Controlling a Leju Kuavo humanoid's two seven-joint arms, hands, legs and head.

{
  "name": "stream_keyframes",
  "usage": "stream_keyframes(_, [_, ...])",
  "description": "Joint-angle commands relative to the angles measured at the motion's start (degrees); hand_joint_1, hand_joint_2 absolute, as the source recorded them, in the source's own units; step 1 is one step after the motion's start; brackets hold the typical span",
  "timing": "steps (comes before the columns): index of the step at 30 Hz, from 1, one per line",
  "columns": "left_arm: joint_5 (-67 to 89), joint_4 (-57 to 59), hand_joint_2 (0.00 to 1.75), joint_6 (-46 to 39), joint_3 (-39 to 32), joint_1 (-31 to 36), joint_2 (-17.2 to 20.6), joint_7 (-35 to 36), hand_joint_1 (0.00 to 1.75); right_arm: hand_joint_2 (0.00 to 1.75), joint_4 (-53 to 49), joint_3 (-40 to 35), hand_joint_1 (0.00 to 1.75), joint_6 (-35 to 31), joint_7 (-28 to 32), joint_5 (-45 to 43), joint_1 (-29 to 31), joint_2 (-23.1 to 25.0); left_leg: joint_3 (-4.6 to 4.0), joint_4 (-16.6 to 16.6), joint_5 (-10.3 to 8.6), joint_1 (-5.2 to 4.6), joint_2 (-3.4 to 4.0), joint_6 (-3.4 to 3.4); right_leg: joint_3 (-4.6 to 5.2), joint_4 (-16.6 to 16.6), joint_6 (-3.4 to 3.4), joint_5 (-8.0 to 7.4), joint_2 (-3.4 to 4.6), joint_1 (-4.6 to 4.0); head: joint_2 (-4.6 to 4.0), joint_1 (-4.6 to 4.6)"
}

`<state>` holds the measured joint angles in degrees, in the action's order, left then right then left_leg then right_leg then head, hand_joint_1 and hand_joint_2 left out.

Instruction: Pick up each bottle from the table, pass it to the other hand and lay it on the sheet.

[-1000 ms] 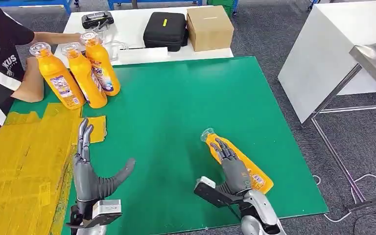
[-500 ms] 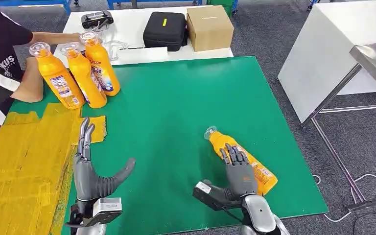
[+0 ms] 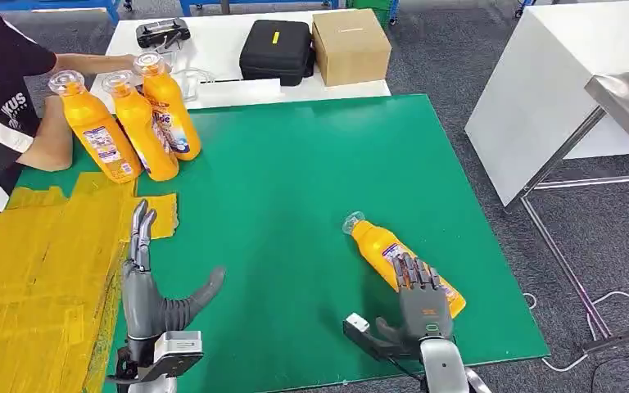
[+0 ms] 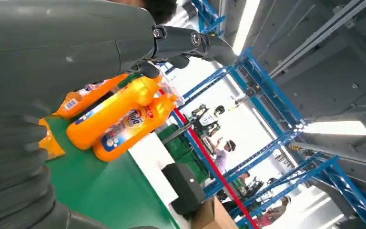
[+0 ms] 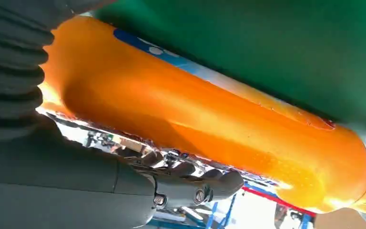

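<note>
One orange bottle (image 3: 379,244) lies on its side on the green mat (image 3: 295,164) at the near right, cap pointing away from me. My right hand (image 3: 420,299) is over its base end with fingers spread and thumb out, not closed around it. The right wrist view has the bottle (image 5: 195,119) close against the palm, fingers (image 5: 190,183) straight beside it. My left hand (image 3: 151,286) stands open at the near left, beside the yellow sheet (image 3: 41,270). Three upright orange bottles (image 3: 139,127) stand at the far left, also seen as the bottles (image 4: 119,114) in the left wrist view.
A person (image 3: 0,98) sits at the far left with an arm behind the upright bottles. A black case (image 3: 276,51) and a cardboard box (image 3: 350,45) rest on the white table beyond the mat. Another white table (image 3: 557,82) stands to the right.
My right hand has slid back toward me along the lying bottle, from its middle to its base. The bottle shifted slightly to the right. The left hand has not moved.
</note>
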<state>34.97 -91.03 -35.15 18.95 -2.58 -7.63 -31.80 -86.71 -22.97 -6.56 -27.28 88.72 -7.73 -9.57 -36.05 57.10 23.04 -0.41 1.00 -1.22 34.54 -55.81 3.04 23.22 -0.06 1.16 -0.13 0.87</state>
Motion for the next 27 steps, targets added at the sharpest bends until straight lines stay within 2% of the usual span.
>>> stream_keyframes(1, [0.1, 0.8, 1.75, -0.1, -1.2, 0.3, -0.1, 0.2, 0.00, 1.75, 1.8, 1.1, 0.00, 0.6, -0.4, 0.0, -0.1, -0.3, 0.15, 0.0, 0.06, 0.06, -0.08, 0.06, -0.18, 0.1, -0.08, 0.05, -0.03, -0.06, 0.00, -0.02])
stream_keyframes(10, [0.1, 0.6, 1.75, -0.2, -1.4, 0.0, -0.1, 0.5, 0.00, 1.75, 1.5, 2.0, 0.00, 0.8, -1.3, 1.0, -0.4, 0.1, 0.46, 0.1, 0.24, 0.17, -0.16, 0.15, -0.52, 0.0, -0.21, 0.19, -0.04, -0.16, 0.00, -0.02])
stream_keyframes(16, [0.2, 0.7, 1.75, -0.1, -1.2, 0.0, -0.4, 0.8, 0.00, 1.75, 2.2, 1.1, 0.00, 1.9, -8.5, 1.3, 0.5, -2.2, 0.36, 0.0, 0.12, 0.09, -0.12, 0.08, -0.40, 0.1, -0.13, 0.09, -0.03, -0.08, 0.00, -0.02])
stream_keyframes(21, [0.2, 1.2, 1.75, -0.2, -1.0, 0.0, -0.5, 1.0, 0.00, 1.75, 3.8, 5.1, 0.00, -1.2, -7.6, 1.3, 1.2, 0.2, 0.36, 0.0, 0.09, 0.07, -0.09, 0.08, -0.39, 0.1, -0.11, 0.07, -0.01, -0.06, 0.00, -0.02])
stream_keyframes(27, [0.1, 1.4, 1.75, -0.2, -0.9, -0.3, -0.6, 1.4, 0.00, 1.75, 5.1, 8.3, 0.00, 0.7, -7.2, 1.3, 1.2, 1.7, 0.32, 0.0, 0.07, 0.06, -0.08, 0.07, -0.35, 0.1, -0.10, 0.05, -0.01, -0.06, 0.00, -0.02])
